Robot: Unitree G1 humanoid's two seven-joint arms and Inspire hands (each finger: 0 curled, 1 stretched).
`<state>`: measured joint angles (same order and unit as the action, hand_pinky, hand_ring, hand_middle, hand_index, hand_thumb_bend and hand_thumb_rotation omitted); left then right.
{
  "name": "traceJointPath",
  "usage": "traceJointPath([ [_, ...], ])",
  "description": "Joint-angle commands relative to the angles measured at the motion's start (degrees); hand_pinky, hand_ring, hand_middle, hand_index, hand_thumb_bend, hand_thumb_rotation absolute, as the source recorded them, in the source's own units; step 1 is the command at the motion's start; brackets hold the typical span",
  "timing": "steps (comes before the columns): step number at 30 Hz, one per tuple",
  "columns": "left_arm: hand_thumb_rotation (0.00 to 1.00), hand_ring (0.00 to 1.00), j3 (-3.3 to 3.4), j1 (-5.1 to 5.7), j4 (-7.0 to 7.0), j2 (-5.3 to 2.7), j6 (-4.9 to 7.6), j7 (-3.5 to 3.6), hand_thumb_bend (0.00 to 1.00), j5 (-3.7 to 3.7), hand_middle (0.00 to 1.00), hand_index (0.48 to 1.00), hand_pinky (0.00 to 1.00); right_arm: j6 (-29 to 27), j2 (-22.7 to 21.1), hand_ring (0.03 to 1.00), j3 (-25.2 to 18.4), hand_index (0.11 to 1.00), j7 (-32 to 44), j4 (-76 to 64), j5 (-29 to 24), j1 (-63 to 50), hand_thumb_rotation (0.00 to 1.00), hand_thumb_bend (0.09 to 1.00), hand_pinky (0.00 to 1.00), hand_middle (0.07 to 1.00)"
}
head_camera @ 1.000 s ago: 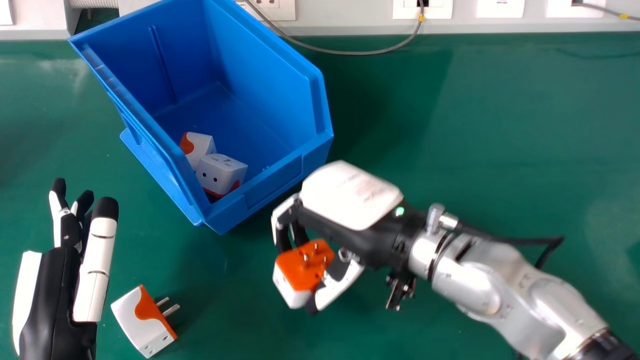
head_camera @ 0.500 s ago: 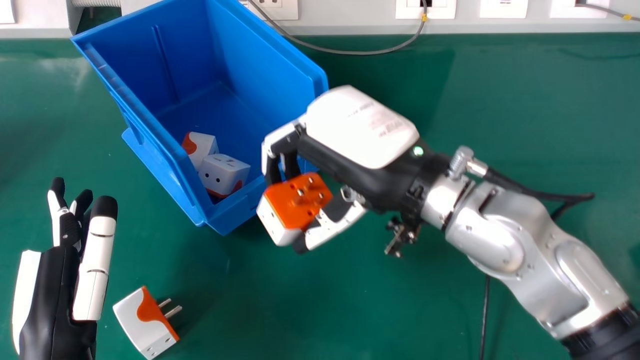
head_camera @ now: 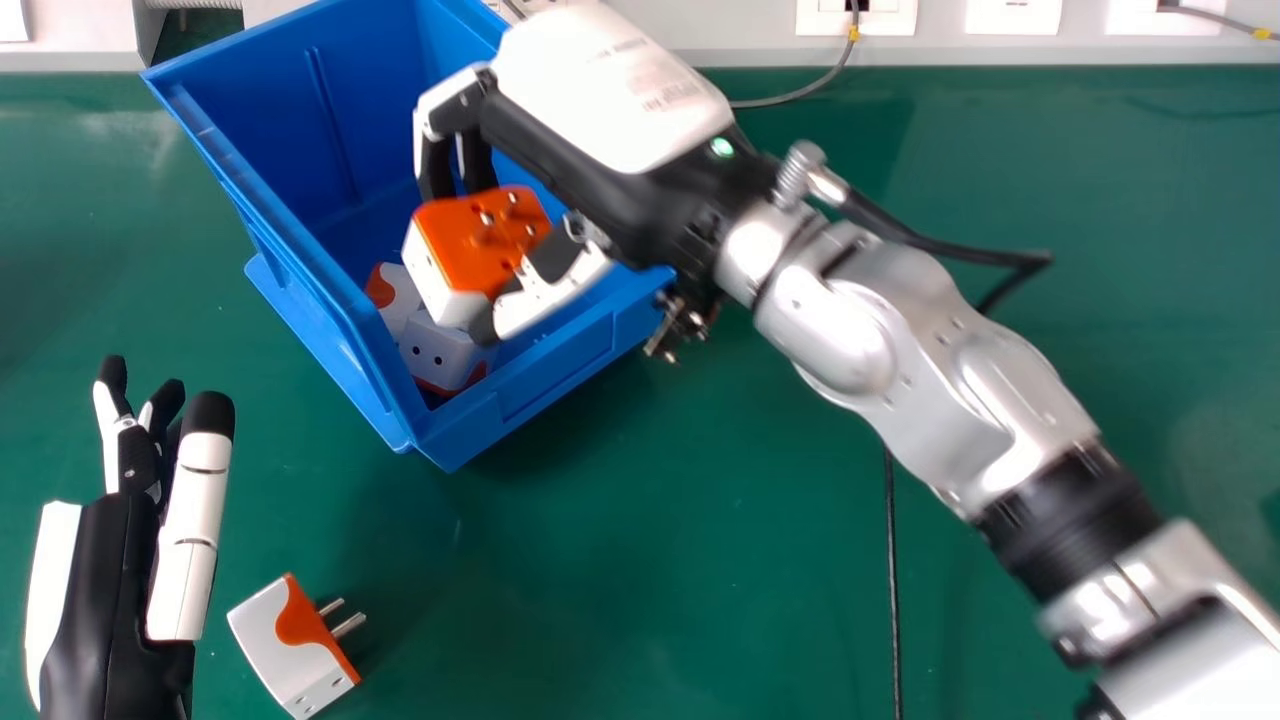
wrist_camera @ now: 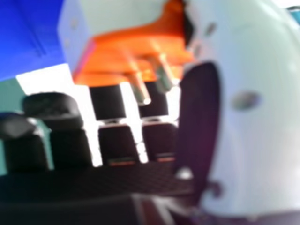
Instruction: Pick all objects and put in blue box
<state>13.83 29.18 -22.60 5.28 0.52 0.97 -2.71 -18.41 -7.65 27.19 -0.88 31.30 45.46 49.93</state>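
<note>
Over the blue box, your right hand has fingers curled round a plug adapter; lower it beside the two adapters, then release gently. Your left hand, fingers straight, is near the loose adapter.

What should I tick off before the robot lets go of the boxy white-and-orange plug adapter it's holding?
1. Adapter gripped by the right hand: ok, between fingers and thumb.
2. Adapter over the blue plastic box: ok.
3. Space inside, beside the two similar adapters: ok.
4. Height above those two: cannot tell.
5. Every adapter collected: not ok; one lies on the green tabletop, near the left hand.
</note>
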Motion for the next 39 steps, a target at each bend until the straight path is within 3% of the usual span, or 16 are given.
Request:
traceJointPath([
  [1,1.0,0.96,0.04,0.07,-0.39,0.34,0.71,-0.14,0.62,-0.46,0.98,1.0,0.89,0.93,2.49,0.114,0.59,0.469,-3.15,4.17,0.58,5.89,0.14,0.484,0.06,0.191],
  [10,1.0,0.96,0.5,0.39,0.23,0.37,2.1,0.1,0.62,0.26,0.98,1.0,0.89,7.81,11.23,0.13,4.6,0.469,-10.33,26.94,3.37,20.1,0.14,0.488,0.08,0.218],
  [20,1.0,0.96,0.25,1.12,0.35,0.13,3.81,0.02,0.6,0.33,0.97,1.0,0.89,11.29,16.79,0.186,6.55,0.482,-11.65,38.32,3.27,26.36,0.09,0.501,0.13,0.314],
  [29,1.0,0.95,0.1,1.72,-0.24,0.12,3.62,0.02,0.59,0.32,0.97,0.999,0.88,15.53,19.02,0.204,9.96,0.486,-11.33,42.49,3.97,26.93,0.04,0.511,0.17,0.364],
  [39,1.0,0.95,-0.86,2.47,-2.19,-0.33,2.56,-0.48,0.59,-1.02,0.96,0.999,0.88,16.79,18.51,0.28,12.3,0.499,-11.31,42.97,4.14,24.55,0.01,0.515,0.19,0.412],
])
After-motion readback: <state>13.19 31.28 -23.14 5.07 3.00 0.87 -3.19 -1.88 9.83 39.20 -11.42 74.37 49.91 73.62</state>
